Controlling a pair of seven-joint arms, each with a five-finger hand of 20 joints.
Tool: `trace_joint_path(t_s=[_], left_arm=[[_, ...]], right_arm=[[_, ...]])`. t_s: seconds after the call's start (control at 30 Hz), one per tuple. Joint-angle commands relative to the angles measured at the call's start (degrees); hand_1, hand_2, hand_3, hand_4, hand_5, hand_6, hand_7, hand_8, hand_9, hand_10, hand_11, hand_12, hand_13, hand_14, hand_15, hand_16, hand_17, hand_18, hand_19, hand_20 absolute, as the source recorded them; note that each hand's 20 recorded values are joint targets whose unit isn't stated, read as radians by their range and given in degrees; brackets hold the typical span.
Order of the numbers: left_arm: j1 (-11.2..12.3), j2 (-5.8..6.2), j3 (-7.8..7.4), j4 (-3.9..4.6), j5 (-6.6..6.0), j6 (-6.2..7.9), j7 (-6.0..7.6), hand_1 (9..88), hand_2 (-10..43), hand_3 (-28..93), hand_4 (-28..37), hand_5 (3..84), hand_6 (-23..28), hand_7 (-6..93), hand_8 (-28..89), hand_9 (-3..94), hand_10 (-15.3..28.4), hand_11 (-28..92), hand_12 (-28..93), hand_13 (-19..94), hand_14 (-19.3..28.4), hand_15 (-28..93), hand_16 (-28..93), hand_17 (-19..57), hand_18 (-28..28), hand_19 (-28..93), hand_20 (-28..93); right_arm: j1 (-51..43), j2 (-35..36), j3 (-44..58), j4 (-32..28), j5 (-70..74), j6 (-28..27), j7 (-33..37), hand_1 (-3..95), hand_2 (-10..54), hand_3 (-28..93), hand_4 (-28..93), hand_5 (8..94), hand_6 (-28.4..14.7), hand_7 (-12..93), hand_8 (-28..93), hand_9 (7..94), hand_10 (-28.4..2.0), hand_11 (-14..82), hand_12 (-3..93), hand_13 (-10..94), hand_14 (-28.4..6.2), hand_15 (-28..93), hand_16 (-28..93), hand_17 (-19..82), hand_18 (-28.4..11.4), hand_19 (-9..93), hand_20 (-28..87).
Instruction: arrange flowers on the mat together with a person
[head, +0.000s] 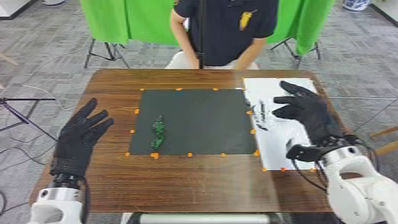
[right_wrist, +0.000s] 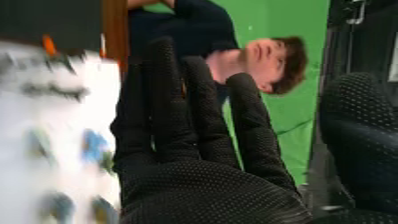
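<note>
No text, label, brand, number or sign could be read at any clock position in the head view or right wrist view.

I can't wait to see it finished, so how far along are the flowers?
One green sprig lies on the dark mat. Both hands look empty: the right hand over the white sheet, the left hand beside the mat. Blue pieces on the sheet seem left to place.

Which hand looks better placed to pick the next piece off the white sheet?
Probably the right hand: it hovers over the white sheet, where a blue piece lies; the left hand is across the dark mat.
</note>
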Motion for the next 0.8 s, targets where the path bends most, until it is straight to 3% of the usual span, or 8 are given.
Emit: trace_joint_path(t_s=[0.03, 0.07, 0.13, 0.27, 0.47, 0.8], left_arm=[[0.8, 0.27, -0.21, -0.48, -0.38, 0.77, 0.31, 23.7, 2.7, 81, -23.6, 34.6, 2.5, 12.6, -10, 35.1, 16.3, 18, 9, 25, 23.8, 30, -3, -10.6, 19.8, 38, 11], [0.6, 0.33, -0.24, -0.38, -0.44, 0.70, 0.19, 23.8, 2.7, 81, -23.6, 34.6, 2.5, 12.6, -10, 35.1, 16.3, 18, 9, 25, 23.9, 30, -3, -10.6, 19.8, 38, 11], [0.6, 0.40, -0.36, -0.41, -0.17, 0.47, 0.08, 23.7, 2.7, 81, -23.5, 34.6, 2.5, 12.6, -10, 35.1, 16.3, 18, 9, 25, 23.9, 30, -3, -10.6, 19.8, 38, 11], [0.4, -0.68, -1.02, -0.60, 0.71, -0.55, -1.82, 23.6, 2.7, 81, -23.4, 34.6, 2.5, 12.5, -10, 35.0, 16.3, 18, 9, 25, 23.9, 31, -4, -10.6, 19.8, 38, 11], [0.8, -0.06, -0.81, -0.49, -0.09, 0.11, -1.30, 23.7, 2.7, 81, -23.3, 34.5, 2.5, 12.6, -10, 35.0, 16.2, 17, 9, 25, 23.9, 30, -3, -10.6, 19.8, 38, 11], [0.0, -0.14, 0.31, 0.01, 0.29, -0.11, -1.66, 23.9, 2.7, 81, -23.4, 34.5, 2.5, 12.7, -10, 35.0, 16.3, 18, 9, 25, 23.8, 31, -3, -10.6, 19.8, 38, 11]], right_arm=[[-5.9, 8.7, 5.8, -3.5, -10.7, 10.2, 5.4, 24.4, 5.3, 81, -26, 38.2, -4.0, 21, -14, 46.6, -16.2, 40.4, 16.1, 49, -15.0, 65, 9, 19, -21.2, 77, 28], [-4.1, 10.4, 4.2, -3.8, -12.1, 12.5, 8.7, 25.3, 5.3, 80, -26, 39.2, -4.2, 23, -15, 47.4, -15.9, 43.4, 16.0, 50, -14.2, 67, 9, 21, -20.9, 78, 28], [-6.3, 10.8, 7.4, -4.4, -13.1, 11.0, 10.7, 26.3, 5.3, 79, -26, 41.8, -4.3, 24, -15, 48.5, -15.4, 45.6, 16.1, 52, -13.8, 68, 9, 22, -20.5, 80, 28], [-10.3, 12.1, 10.6, -4.8, -20.3, 9.9, 16.2, 28.3, 3.6, 78, -26, 44.8, -4.6, 25, -16, 50.5, -14.9, 46.1, 15.7, 54, -13.3, 70, 9, 24, -20.2, 82, 28], [-14.0, 14.9, 11.3, -4.4, -24.7, 12.4, 21.3, 30.3, 1.5, 78, -25, 45.1, -4.6, 24, -16, 51.1, -14.5, 45.9, 15.4, 55, -12.8, 70, 10, 25, -19.8, 83, 27], [-16.9, 19.2, 5.9, -2.6, -47.9, 13.7, 35.3, 31.3, -1.9, 76, -25, 46.8, -5.2, 24, -15, 52.4, -16.1, 44.9, 15.0, 56, -13.2, 70, 9, 26, -20.3, 84, 23]])
